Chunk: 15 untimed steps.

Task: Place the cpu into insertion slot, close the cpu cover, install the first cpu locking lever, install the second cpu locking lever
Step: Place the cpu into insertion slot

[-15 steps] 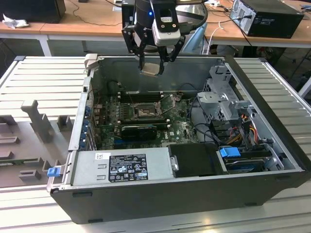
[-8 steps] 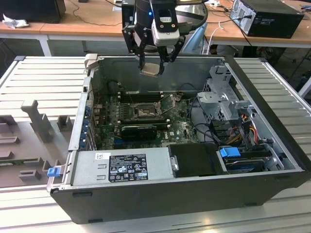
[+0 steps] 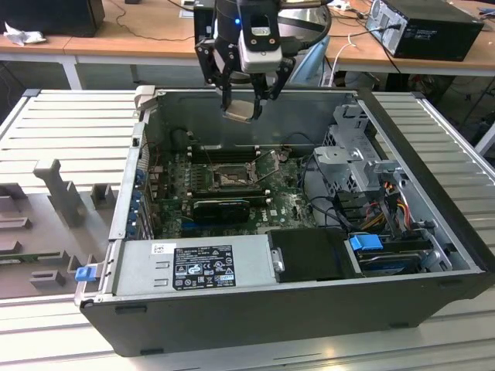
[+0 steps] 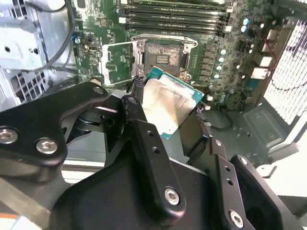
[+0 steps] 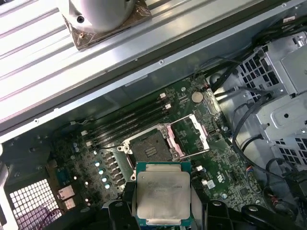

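My gripper (image 3: 246, 104) hangs above the back of the open computer case and is shut on the cpu (image 3: 241, 109), a small silvery square chip. In both wrist views the cpu (image 4: 165, 108) (image 5: 163, 195) sits between the black fingers (image 4: 144, 143), level and well above the board. The insertion slot (image 3: 230, 177) (image 4: 163, 53) (image 5: 148, 150) lies bare on the green motherboard below the chip. The cpu cover (image 4: 117, 62) (image 5: 189, 136) is swung open and stands beside the slot.
Black memory slots (image 5: 127, 122) run along one side of the socket. A silver power supply (image 3: 197, 265) fills the case front, and a drive cage (image 3: 352, 158) with cables sits on the exterior view's right. Grey fixtures (image 3: 66, 193) lie outside on the left.
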Each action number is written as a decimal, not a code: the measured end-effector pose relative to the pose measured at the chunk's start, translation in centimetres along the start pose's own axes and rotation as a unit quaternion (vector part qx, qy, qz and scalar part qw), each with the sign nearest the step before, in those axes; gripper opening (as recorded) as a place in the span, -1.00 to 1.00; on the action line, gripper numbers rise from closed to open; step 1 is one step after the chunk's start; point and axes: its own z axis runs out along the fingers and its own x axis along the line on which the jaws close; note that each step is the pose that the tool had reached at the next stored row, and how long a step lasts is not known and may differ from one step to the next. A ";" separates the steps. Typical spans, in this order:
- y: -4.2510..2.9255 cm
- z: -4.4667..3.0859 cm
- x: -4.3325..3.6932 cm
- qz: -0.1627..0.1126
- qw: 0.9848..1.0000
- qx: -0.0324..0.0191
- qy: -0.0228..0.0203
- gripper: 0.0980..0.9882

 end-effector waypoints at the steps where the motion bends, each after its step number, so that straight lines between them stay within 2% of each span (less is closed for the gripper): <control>1: 0.00 0.02 0.00 0.013 1.000 0.000 -0.001 -0.01; 3: 0.00 0.04 0.00 0.044 0.999 -0.001 -0.004 -0.01; 6: 0.00 0.05 0.00 0.068 0.998 -0.001 -0.006 -0.01; 9: 0.00 0.06 0.00 0.083 0.996 -0.002 -0.007 -0.01; 13: 0.00 0.07 0.00 0.107 0.994 -0.002 -0.009 -0.01; 15: 0.00 0.08 0.00 0.121 0.993 -0.002 -0.011 -0.01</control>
